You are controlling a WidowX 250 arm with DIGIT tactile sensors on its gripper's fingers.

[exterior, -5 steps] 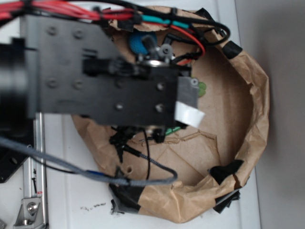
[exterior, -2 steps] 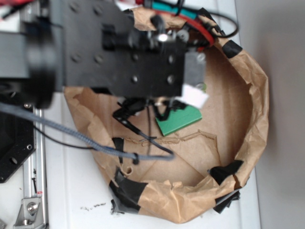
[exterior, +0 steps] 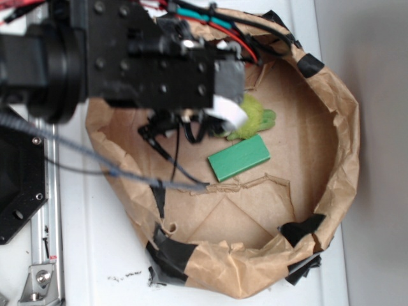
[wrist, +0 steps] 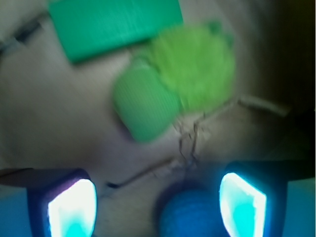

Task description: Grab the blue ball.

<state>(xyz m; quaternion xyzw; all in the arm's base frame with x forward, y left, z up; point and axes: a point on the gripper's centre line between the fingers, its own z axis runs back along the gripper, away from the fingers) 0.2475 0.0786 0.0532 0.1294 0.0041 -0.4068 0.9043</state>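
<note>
Wrist view: the gripper (wrist: 158,205) has its fingers (wrist: 71,207) spread apart, and the blue ball (wrist: 190,215) sits on the cardboard floor between them, nearer the right one, not yet pinched. Closing and lifting remain. Being round, the ball has no long axis or heading.

A white tabletop (exterior: 95,255), flecked with dark specks at 7 o'clock, is seen beneath a crumpled brown paper enclosure (exterior: 341,127) patched with black tape (exterior: 172,252), while a metal rail (exterior: 44,248) is set along the 9 o'clock edge.
</note>
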